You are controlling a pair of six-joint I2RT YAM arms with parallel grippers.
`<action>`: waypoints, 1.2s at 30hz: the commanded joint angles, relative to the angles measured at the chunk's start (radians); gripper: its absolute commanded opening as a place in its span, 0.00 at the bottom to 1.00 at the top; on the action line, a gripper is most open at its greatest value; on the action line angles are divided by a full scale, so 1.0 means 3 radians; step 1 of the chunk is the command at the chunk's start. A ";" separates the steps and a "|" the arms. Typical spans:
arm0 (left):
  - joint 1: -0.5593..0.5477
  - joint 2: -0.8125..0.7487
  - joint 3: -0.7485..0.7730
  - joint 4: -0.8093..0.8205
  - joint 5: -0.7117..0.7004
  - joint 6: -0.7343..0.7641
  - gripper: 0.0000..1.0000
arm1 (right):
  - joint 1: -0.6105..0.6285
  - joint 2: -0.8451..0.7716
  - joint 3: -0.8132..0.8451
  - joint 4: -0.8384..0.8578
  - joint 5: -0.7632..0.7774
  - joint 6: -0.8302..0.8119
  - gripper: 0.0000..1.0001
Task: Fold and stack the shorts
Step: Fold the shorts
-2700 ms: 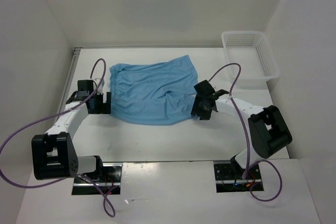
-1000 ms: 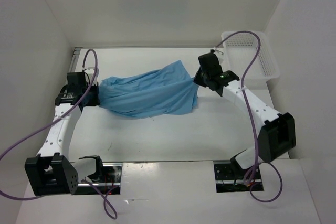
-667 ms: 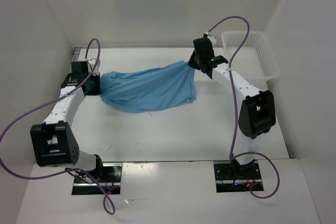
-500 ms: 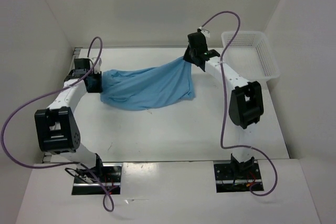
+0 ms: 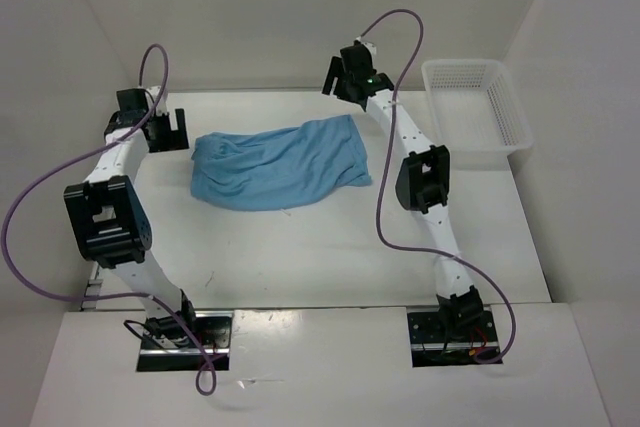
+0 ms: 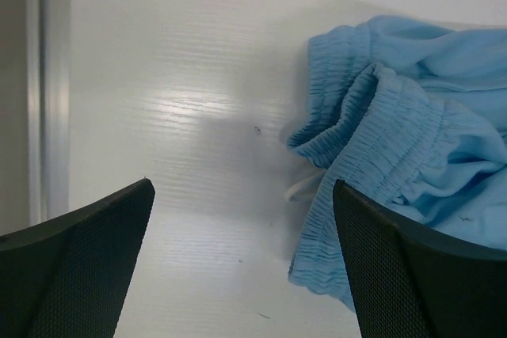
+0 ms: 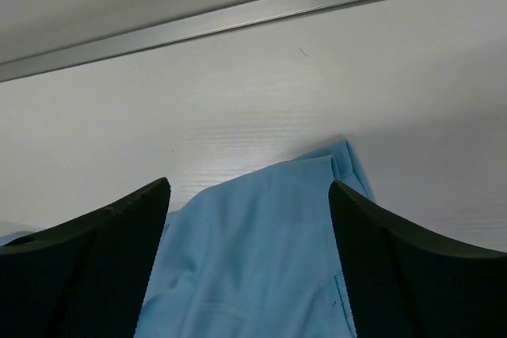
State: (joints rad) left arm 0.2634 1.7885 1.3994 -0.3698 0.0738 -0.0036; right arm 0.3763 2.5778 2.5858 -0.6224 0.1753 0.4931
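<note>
The light blue shorts (image 5: 280, 162) lie folded in a rumpled band across the middle of the table. My left gripper (image 5: 168, 128) is open and empty just left of their gathered waistband (image 6: 396, 140), and the white drawstring (image 6: 305, 187) peeks out under it. My right gripper (image 5: 338, 75) is open and empty, raised beyond the shorts' far right corner (image 7: 337, 156). In the right wrist view the smooth fabric (image 7: 261, 267) lies below and between my fingers (image 7: 103, 267), not touching them.
A white mesh basket (image 5: 475, 107) stands at the back right of the table. A metal strip (image 7: 261, 9) runs along the far table edge by the back wall. White walls close in left and right.
Both grippers carried the shorts' near edge up and toward the back, folding the fabric over, then let go. Both arms now stand stretched far back and the shorts lie flat.
</note>
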 commanded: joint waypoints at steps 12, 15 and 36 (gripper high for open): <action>-0.0560 -0.0251 -0.0048 0.0313 0.0562 0.0012 1.00 | 0.0009 -0.2145 -0.2928 0.0986 -0.0231 -0.0345 1.00; -0.0760 -0.0097 -0.0017 0.0277 0.0618 0.0012 0.79 | 0.0009 -0.2048 -0.3102 0.1036 -0.0354 -0.0268 1.00; -0.0720 0.0961 0.0050 0.0598 0.0526 0.0012 0.00 | 0.0172 -0.1005 -0.3112 0.1047 -0.0722 -0.0023 0.43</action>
State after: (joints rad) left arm 0.0307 2.0300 1.3849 -0.2321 0.2516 -0.0074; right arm 0.4213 2.2356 1.6665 -0.2993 -0.0803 0.4816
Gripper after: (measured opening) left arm 0.003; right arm 0.429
